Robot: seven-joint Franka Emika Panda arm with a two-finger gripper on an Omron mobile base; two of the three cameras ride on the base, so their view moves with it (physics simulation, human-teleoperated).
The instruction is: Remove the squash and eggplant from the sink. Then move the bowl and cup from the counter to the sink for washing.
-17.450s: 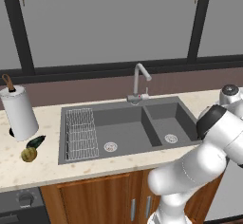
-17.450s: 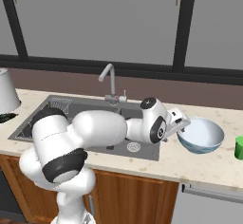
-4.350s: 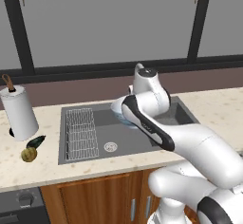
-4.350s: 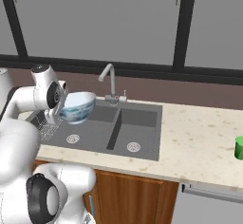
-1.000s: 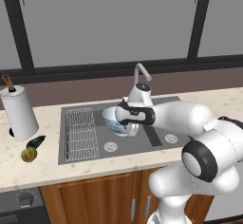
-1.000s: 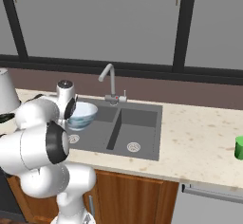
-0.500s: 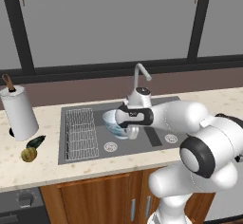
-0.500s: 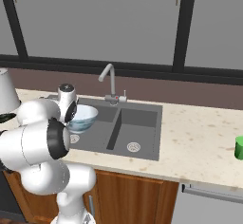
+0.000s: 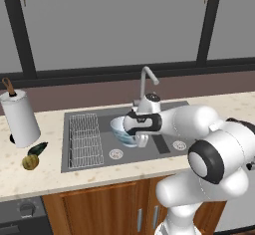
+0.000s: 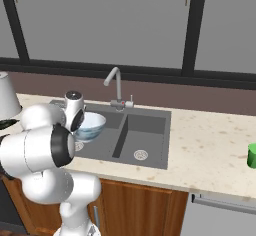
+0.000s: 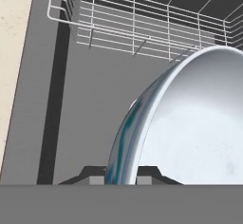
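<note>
The bowl (image 9: 121,129), white inside and pale blue outside, hangs low in the left basin of the dark grey sink (image 9: 172,110). My gripper (image 9: 141,140) is shut on its rim. In the hand view the bowl (image 11: 190,133) has its rim pinched between the two fingertips of my gripper (image 11: 121,179), above the basin floor. Left of the sink on the beige counter (image 9: 45,179) lie the squash (image 9: 30,162) and the dark eggplant (image 9: 38,149). The green cup (image 10: 252,156) stands on the counter far to the right. The bowl (image 10: 93,125) also shows beside my arm.
A wire rack (image 9: 84,138) lies in the left part of the basin, close to the bowl. The curved faucet (image 9: 147,77) rises behind the sink. A paper towel roll (image 9: 20,119) stands at the far left. The right basin (image 10: 145,132) holds a drain.
My gripper has sunk a little deeper into the left basin with the bowl still held. The vegetables and the cup have not moved.
</note>
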